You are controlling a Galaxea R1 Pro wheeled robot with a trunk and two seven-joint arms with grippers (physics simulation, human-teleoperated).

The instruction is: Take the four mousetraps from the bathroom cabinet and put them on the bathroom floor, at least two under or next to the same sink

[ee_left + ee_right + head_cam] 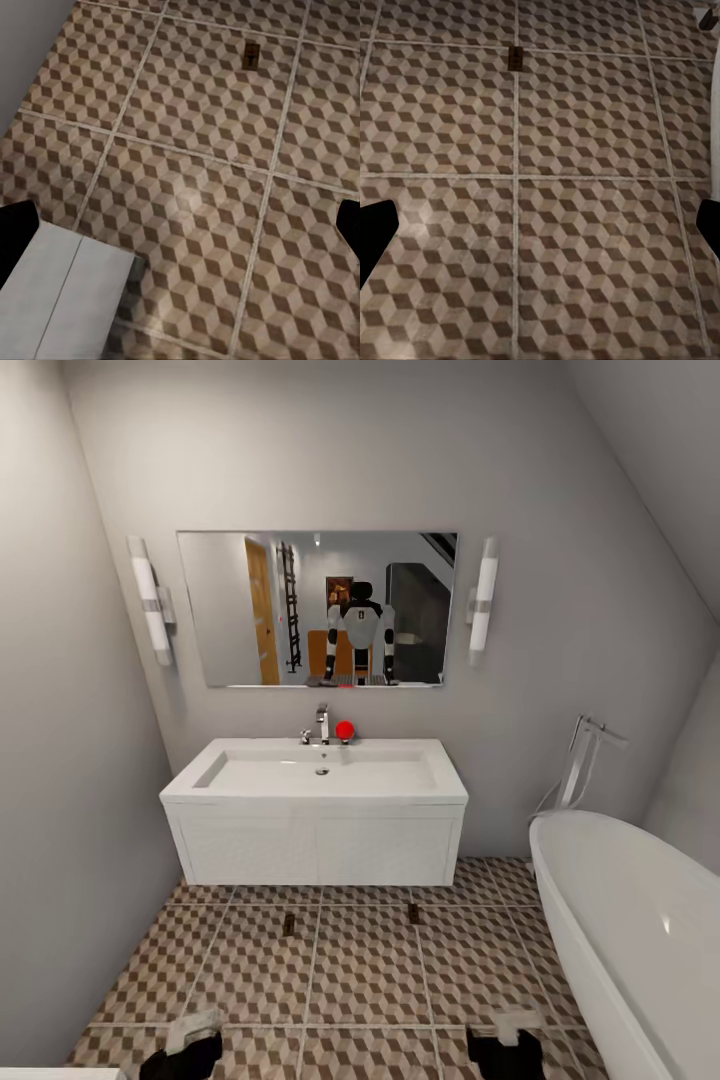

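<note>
Two mousetraps lie on the bathroom floor [360,970] just in front of the white sink vanity [316,830]: one mousetrap [289,925] toward the left, the other mousetrap [413,913] toward the right. The left wrist view catches a mousetrap [251,54] far ahead, and the right wrist view a mousetrap [517,57] likewise. My left gripper [188,1045] [180,232] and right gripper [507,1042] [540,232] hang low over the tiles, both open with nothing between the fingers. The cabinet is in view.
A white bathtub [640,930] with a chrome tap [585,760] fills the right side. Grey walls close in on the left and behind the sink. A mirror [318,608] hangs above the faucet [322,725]. A white flat surface [60,300] lies near my left gripper.
</note>
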